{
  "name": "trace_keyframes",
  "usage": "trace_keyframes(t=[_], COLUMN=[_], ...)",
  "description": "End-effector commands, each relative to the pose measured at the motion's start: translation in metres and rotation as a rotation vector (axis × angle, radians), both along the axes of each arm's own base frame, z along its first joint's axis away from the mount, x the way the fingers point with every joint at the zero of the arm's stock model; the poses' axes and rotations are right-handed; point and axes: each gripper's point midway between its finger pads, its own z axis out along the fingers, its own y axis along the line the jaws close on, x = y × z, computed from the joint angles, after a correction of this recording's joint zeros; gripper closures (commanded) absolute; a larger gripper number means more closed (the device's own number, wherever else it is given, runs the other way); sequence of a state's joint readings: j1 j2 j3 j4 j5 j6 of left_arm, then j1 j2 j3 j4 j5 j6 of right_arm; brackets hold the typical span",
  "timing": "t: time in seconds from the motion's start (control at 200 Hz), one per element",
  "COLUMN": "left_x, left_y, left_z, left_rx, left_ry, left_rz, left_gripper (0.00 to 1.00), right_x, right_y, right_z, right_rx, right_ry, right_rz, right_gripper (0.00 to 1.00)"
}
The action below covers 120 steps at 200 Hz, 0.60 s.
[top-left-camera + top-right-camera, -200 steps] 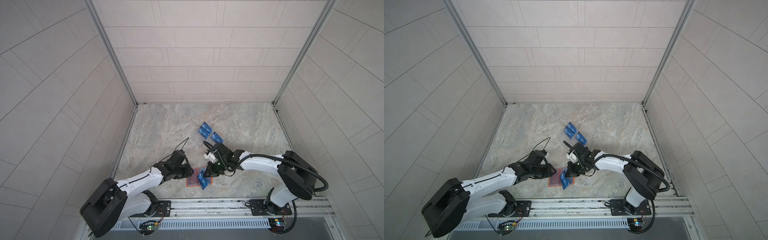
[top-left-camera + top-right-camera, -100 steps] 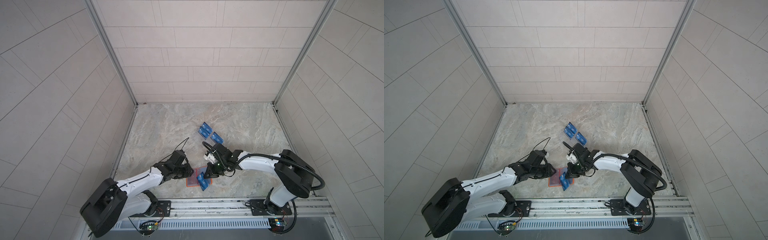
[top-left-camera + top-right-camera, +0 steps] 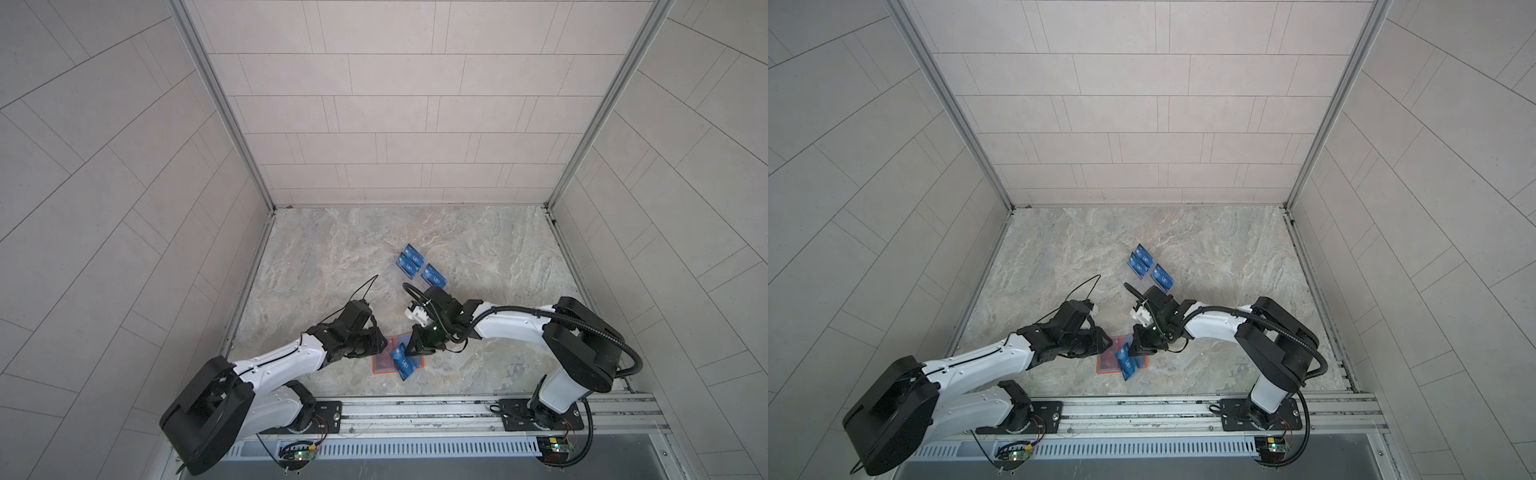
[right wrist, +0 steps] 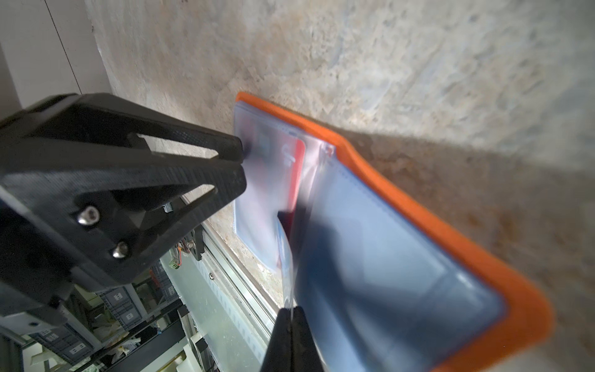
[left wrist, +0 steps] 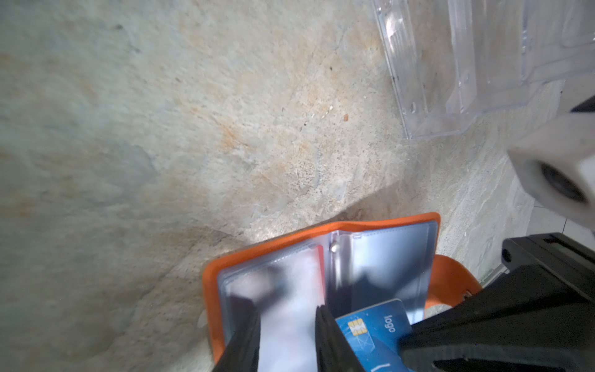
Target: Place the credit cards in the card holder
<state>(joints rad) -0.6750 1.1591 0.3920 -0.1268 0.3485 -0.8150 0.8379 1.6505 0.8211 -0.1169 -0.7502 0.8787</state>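
Note:
The orange card holder (image 3: pixel 379 366) (image 3: pixel 1104 365) lies open near the table's front edge, clear sleeves up. A red card (image 5: pixel 319 273) (image 4: pixel 297 167) sits in its left sleeve. My left gripper (image 3: pixel 384 343) (image 5: pixel 287 314) is open, and its fingertips (image 4: pixel 240 183) press on that left page. My right gripper (image 3: pixel 412 350) (image 4: pixel 291 310) is shut on a blue credit card (image 3: pixel 403 363) (image 5: pixel 370 325), which slants across the holder's right page. More blue credit cards (image 3: pixel 410 259) (image 3: pixel 433 276) rest farther back.
A clear acrylic rack (image 5: pixel 483 64) holds the blue cards behind the grippers. An aluminium rail (image 3: pixel 415 409) carrying both arm bases runs along the table's front edge. Tiled walls close in the left, right and back sides.
The right arm has edged slightly left with the blue card. The left arm and the card holder have not moved.

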Motion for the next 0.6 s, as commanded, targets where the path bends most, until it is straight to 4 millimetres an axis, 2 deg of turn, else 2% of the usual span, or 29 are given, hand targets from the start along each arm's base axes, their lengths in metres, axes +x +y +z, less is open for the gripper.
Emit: trace_keyframes(t=[0.0, 0.165, 0.596], left_x=[-0.01, -0.01, -0.01], left_y=[0.01, 0.01, 0.012], left_z=[-0.011, -0.01, -0.009], left_rx=[0.04, 0.038, 0.04], left_ry=[0.031, 0.031, 0.028], left_rz=[0.007, 0.006, 0.015], left_gripper=[0.66, 0.66, 0.66], right_x=[0.012, 0.023, 0.034], right_y=[0.005, 0.005, -0.002], right_z=[-0.005, -0.012, -0.03], right_rx=[-0.011, -0.034, -0.064], right_ry=[-0.03, -0.062, -0.097], right_rz=[-0.043, -0.081, -0.156], right_gripper=[1.0, 1.0, 1.0])
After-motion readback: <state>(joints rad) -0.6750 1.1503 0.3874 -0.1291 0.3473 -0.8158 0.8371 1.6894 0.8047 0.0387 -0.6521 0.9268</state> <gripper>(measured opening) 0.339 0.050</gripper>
